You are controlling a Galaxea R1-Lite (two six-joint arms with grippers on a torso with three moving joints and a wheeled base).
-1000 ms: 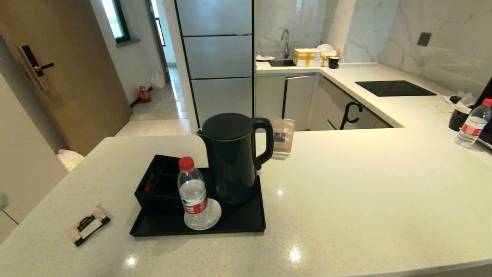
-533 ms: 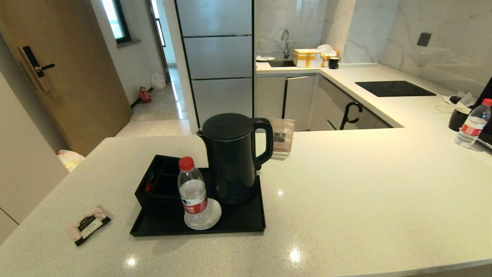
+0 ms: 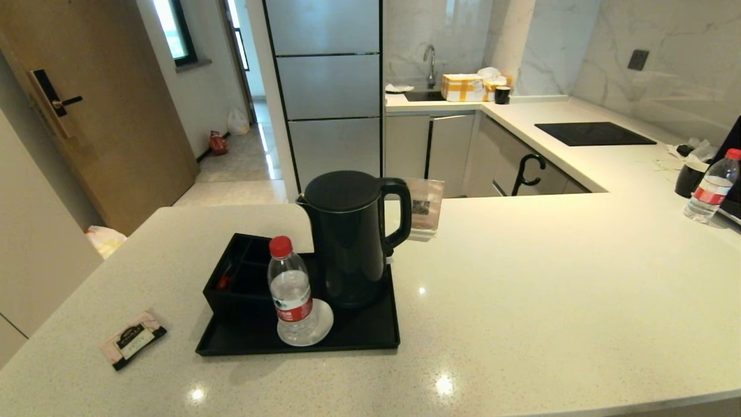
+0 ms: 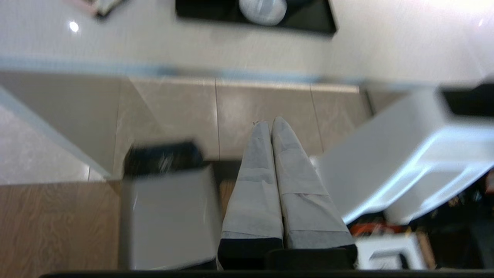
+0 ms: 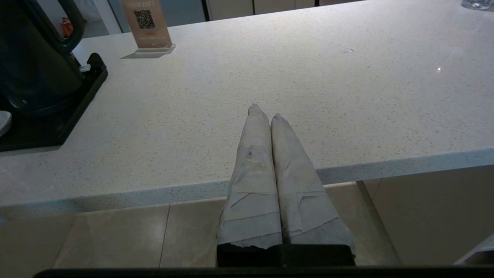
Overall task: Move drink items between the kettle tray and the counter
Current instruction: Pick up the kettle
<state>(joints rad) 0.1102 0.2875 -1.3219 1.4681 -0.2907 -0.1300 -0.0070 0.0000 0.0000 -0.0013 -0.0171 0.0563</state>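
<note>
A tall black kettle [image 3: 353, 237] stands on the black kettle tray [image 3: 370, 336], beside the tray's divided black box [image 3: 237, 278]. A pale-pink tea sachet [image 3: 133, 340] with a black label lies on the beige counter [image 3: 550, 289], left of the tray. Neither arm appears in the head view. My left gripper [image 4: 270, 122] is shut and empty, hanging below the counter's front edge over the floor. My right gripper [image 5: 264, 112] is shut and empty too, level with the counter's front edge, right of the kettle [image 5: 34, 58].
A clear red-capped bottle [image 3: 291, 292] stands on a white coaster at the tray's front. A small QR sign [image 3: 425, 211] stands behind the kettle. Another bottle [image 3: 712, 185] and a black cup [image 3: 690, 178] sit far right. A black hob [image 3: 593, 133] lies on the back worktop.
</note>
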